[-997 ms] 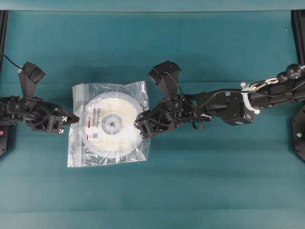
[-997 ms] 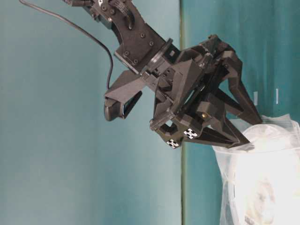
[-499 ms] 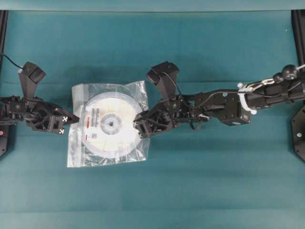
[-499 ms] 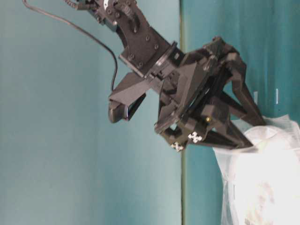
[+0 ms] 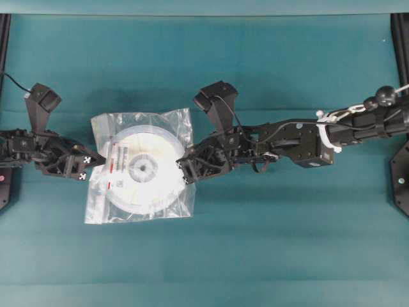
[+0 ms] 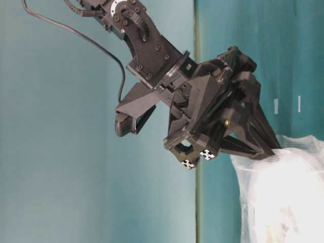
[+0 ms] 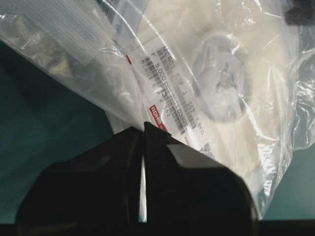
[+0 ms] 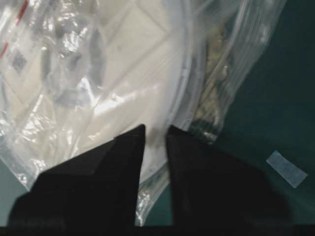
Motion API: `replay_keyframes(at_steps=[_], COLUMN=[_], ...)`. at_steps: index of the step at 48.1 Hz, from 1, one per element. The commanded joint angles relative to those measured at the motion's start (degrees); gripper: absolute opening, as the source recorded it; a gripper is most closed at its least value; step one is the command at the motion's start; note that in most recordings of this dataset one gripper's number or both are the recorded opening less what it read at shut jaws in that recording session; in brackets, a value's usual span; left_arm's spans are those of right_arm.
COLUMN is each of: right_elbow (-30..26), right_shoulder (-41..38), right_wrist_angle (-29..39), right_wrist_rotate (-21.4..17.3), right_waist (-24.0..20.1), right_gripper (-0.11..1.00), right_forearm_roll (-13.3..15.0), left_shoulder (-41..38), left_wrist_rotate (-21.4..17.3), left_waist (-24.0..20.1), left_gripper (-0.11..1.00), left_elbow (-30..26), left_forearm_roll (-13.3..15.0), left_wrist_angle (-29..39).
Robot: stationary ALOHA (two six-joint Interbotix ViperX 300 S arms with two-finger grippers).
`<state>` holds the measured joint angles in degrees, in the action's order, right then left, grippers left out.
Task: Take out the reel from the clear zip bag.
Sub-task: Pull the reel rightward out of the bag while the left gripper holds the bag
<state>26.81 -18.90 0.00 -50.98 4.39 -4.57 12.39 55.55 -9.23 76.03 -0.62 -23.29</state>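
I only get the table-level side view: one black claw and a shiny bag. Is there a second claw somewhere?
Observer: Yes. The left gripper is shut on the left edge of the clear zip bag.
Operator: Is that round thing out of the bag?
Observer: No. The reel lies wholly inside the bag, with its red-marked label facing up.
Operator: And the claw I can see, has it grabbed anything?
Observer: The right gripper has its jaws nearly together over the bag's right edge, by the reel's rim. I cannot tell whether it pinches any plastic.
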Motion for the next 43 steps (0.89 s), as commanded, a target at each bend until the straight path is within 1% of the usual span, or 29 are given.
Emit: replay_keyframes(at_steps=[1, 4, 11, 33, 43], right_elbow=[-0.35, -0.09, 1.14, 7.73, 11.69], right_shoulder=[0.7, 0.79, 1.41, 6.24, 9.05], right_wrist_angle=[-0.53, -0.7, -1.05, -2.9, -2.9], right_wrist_rotate=[-0.26, -0.26, -0.26, -0.44, -0.44], right_waist=[-0.18, -0.18, -0.18, -0.18, -0.18], right_gripper=[0.16, 0.12, 0.12, 0.12, 0.12], right_forearm_roll=[0.0, 0.0, 0.0, 0.0, -0.09], left_shoulder=[0.18, 0.18, 0.18, 0.18, -0.09], left_wrist_rotate=[-0.18, -0.18, -0.26, -0.26, -0.35], left_waist=[0.09, 0.09, 0.18, 0.18, 0.09], left_gripper=[-0.01, -0.01, -0.01, -0.01, -0.01], left_elbow=[-0.79, -0.79, -0.79, -0.79, -1.14], left_forearm_roll=[-0.18, -0.18, -0.18, -0.18, -0.18], left_wrist_angle=[-0.35, -0.35, -0.35, -0.44, -0.35])
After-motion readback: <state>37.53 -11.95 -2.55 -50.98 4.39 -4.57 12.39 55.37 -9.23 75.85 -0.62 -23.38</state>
